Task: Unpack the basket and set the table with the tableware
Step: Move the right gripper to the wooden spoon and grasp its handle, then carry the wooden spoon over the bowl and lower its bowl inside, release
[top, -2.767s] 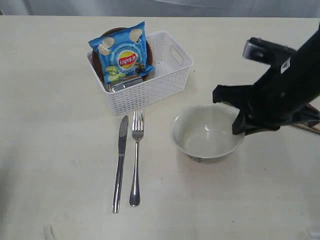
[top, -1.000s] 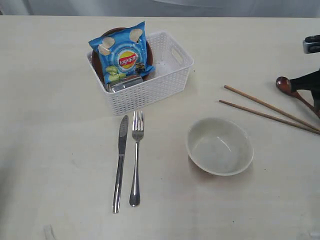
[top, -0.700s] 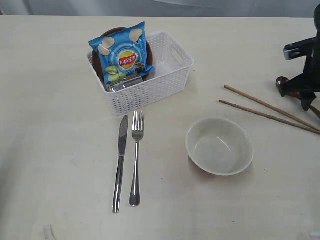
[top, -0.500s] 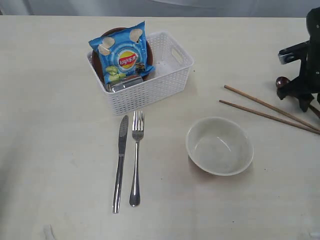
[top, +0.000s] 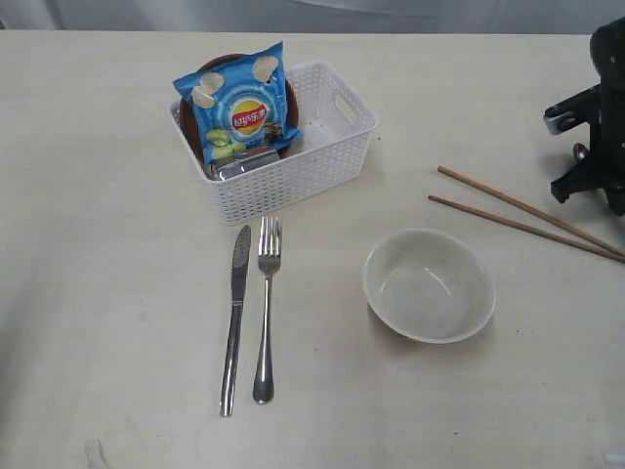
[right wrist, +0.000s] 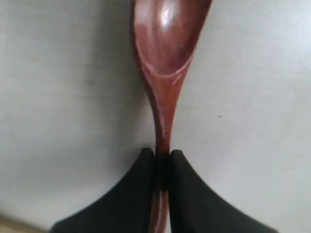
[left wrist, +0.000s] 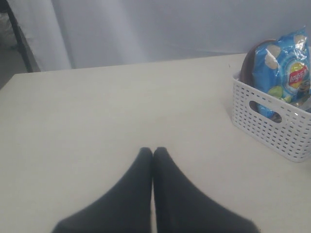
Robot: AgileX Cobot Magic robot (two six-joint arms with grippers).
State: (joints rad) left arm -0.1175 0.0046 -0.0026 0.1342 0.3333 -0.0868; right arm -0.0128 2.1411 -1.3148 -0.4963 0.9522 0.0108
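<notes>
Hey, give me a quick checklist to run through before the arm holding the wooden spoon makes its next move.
1. Grip: right gripper shut on the wooden spoon at its neck. Ok.
2. Spoon lifted clear of the table: cannot tell.
3. Low path toward the bowl: not ok, the chopsticks lie between.
4. Left gripper shut, empty, apart from the basket: ok.
5. Basket unpacked: not ok, the chips bag, plate and steel cup are inside.
</notes>
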